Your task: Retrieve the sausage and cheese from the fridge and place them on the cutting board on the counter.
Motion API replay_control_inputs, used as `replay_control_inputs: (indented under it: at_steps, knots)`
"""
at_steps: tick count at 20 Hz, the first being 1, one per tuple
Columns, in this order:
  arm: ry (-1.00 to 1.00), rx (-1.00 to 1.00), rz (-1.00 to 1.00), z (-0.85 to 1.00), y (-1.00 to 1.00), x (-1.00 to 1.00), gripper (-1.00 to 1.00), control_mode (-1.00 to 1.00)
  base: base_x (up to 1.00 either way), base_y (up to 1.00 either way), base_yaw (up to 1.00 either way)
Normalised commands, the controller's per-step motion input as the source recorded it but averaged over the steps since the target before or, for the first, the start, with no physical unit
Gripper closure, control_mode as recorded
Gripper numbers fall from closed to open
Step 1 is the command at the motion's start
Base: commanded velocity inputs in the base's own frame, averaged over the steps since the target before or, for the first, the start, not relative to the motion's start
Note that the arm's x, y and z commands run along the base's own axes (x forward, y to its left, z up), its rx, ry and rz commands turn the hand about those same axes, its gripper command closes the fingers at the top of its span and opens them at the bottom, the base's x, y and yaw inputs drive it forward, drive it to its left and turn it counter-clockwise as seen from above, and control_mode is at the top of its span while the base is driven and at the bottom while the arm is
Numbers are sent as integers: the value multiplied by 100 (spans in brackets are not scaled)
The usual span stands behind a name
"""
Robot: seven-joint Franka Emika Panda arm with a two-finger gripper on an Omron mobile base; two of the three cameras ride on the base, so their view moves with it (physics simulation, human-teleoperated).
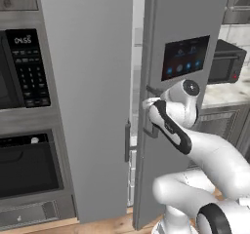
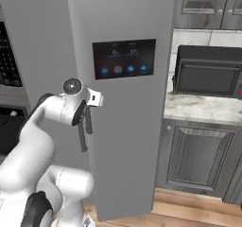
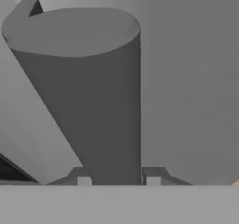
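- The fridge (image 1: 93, 96) is recorded as two tall grey doors. The left door is seen closed; the right door (image 1: 180, 28), which carries a dark display panel (image 1: 185, 57), stands slightly ajar, with a narrow pale gap between the two.
- A short dark handle (image 1: 127, 141) is noted on the left door at the gap; it is not engaged.
- The claw (image 3: 118, 181) is placed at the vertical bar handle (image 3: 93, 101) of the right door. In the hand view, one dark fingertip is seen on each side of the bar, close against it. The claw is judged to be pinching the bar, though firm contact cannot be confirmed.
- The step in hand is judged to be the opening of the right door. The pull should be made along the arc of the hinge rather than straight back, so that the bar is not twisted out of the fingers. The wrist should be kept square to the bar, and the base kept out of the door's swing.
- The fridge interior is mostly hidden behind the doors; only a narrow strip of shelf edges and white drawer ends can be seen through the gap. The sausage and cheese are presumed to be inside.
- On the right, the marbled worktop (image 2: 203, 109) is seen carrying a black toaster oven (image 2: 208, 72).
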Motion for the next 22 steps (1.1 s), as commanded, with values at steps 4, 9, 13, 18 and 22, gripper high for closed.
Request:
replay_control_inputs:
  at_steps: [4,9,13,18,22]
  knots:
    - [14,0,0,30,-78,-53,100,-100,0,0,0]
    - [14,0,0,28,-86,-57,100,-100,0,0,0]
    - [12,0,0,37,-85,-52,100,-100,0,0,0]
    - [12,0,0,25,-39,-25,-100,-100,0,0,0]
    - [4,0,0,11,1,-55,-100,-100,0,0,0]
